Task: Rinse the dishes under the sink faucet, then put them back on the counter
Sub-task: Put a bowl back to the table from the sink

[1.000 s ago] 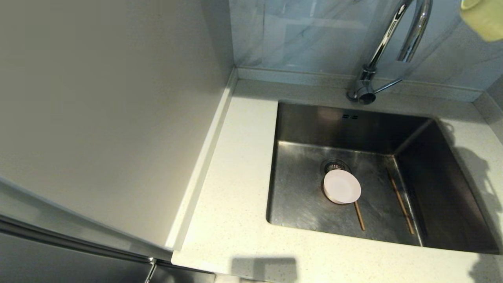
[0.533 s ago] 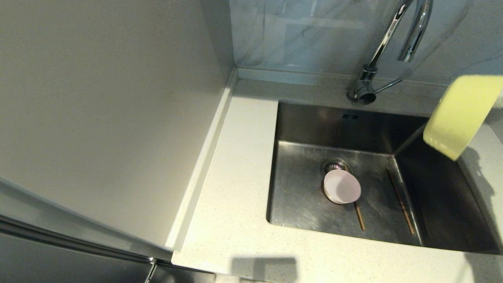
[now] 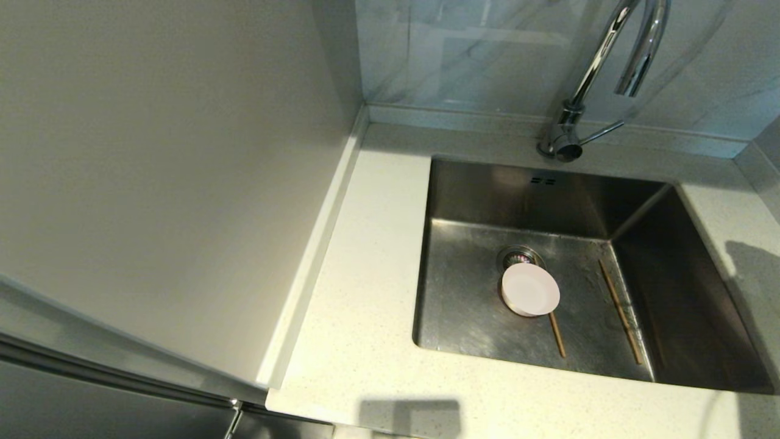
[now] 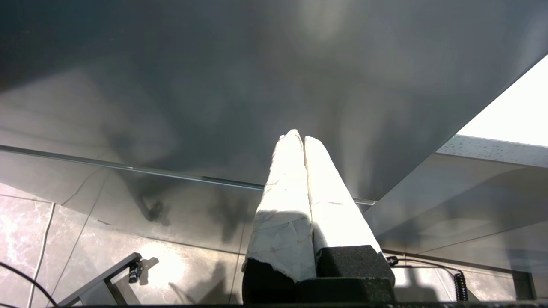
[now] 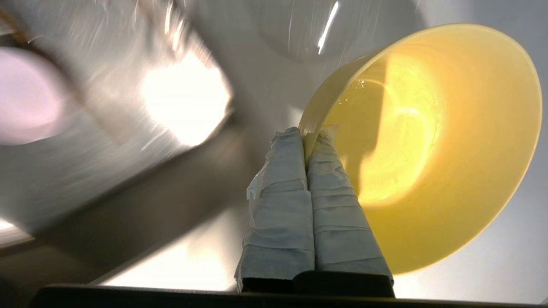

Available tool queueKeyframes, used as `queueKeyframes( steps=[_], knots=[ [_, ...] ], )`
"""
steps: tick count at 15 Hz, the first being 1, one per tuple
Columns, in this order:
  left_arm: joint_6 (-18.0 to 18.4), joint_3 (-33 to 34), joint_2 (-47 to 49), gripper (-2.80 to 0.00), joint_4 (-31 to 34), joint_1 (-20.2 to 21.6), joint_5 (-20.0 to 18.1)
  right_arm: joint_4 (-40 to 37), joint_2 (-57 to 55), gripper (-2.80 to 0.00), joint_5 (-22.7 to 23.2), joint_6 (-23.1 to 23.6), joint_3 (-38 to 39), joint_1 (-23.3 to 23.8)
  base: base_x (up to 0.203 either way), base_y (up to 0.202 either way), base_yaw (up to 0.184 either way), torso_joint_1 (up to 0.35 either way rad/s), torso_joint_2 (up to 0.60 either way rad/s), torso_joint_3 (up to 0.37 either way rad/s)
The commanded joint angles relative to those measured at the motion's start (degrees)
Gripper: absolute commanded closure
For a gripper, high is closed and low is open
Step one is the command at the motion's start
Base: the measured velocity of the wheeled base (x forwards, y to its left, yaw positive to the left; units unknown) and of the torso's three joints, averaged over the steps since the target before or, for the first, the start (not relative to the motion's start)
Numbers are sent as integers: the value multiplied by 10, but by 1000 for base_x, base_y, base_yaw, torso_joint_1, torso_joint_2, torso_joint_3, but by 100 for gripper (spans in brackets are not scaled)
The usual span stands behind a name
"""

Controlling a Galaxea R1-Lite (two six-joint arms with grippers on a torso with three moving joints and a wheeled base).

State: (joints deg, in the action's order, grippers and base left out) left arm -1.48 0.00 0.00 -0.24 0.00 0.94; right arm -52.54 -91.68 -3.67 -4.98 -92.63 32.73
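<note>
In the right wrist view my right gripper (image 5: 311, 131) is shut on the rim of the yellow-green bowl (image 5: 432, 145), which is tilted with drops inside. Neither shows in the head view. The pale pink bowl (image 3: 530, 289) stands in the steel sink (image 3: 469, 305) beside the drain strainer (image 3: 515, 256). One chopstick (image 3: 620, 311) lies near the sink's right wall. The other chopstick (image 3: 557, 336) pokes out from under the pink bowl. The chrome faucet (image 3: 600, 58) arches over the back rim. My left gripper (image 4: 298, 137) is shut and empty, parked low by a dark cabinet front.
The off-white speckled counter (image 3: 372, 256) runs left of and in front of the sink. A tall pale panel (image 3: 164, 183) walls off the left. A glossy marbled wall panel (image 3: 463, 49) stands behind the faucet. A shadow falls on the right counter strip (image 3: 752, 274).
The yellow-green bowl came down from the top right corner past the sink's right edge and has left the head view. The pink bowl and chopsticks have not moved.
</note>
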Motion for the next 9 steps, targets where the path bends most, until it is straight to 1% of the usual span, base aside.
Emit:
queueKeyframes(
  steps=[1, 2, 3, 5, 7, 9],
  knots=[
    [0, 0, -2, 0, 0, 0, 0, 281, 8, 0, 74, 328, 35, 6, 0, 0, 0, 0, 0, 0],
    [0, 0, -2, 0, 0, 0, 0, 329, 11, 0, 119, 349, 44, -9, 0, 0, 0, 0, 0, 0],
    [0, 0, -2, 0, 0, 0, 0, 353, 14, 0, 140, 357, 48, -24, 0, 0, 0, 0, 0, 0],
    [0, 0, -2, 0, 0, 0, 0, 360, 19, 0, 179, 361, 51, -42, 0, 0, 0, 0, 0, 0],
    [0, 0, -2, 0, 0, 0, 0, 359, 14, 0, 189, 395, 50, -53, 0, 0, 0, 0, 0, 0],
    [0, 0, -2, 0, 0, 0, 0, 360, -9, 0, 184, 418, 44, -57, 0, 0, 0, 0, 0, 0]
  ],
)
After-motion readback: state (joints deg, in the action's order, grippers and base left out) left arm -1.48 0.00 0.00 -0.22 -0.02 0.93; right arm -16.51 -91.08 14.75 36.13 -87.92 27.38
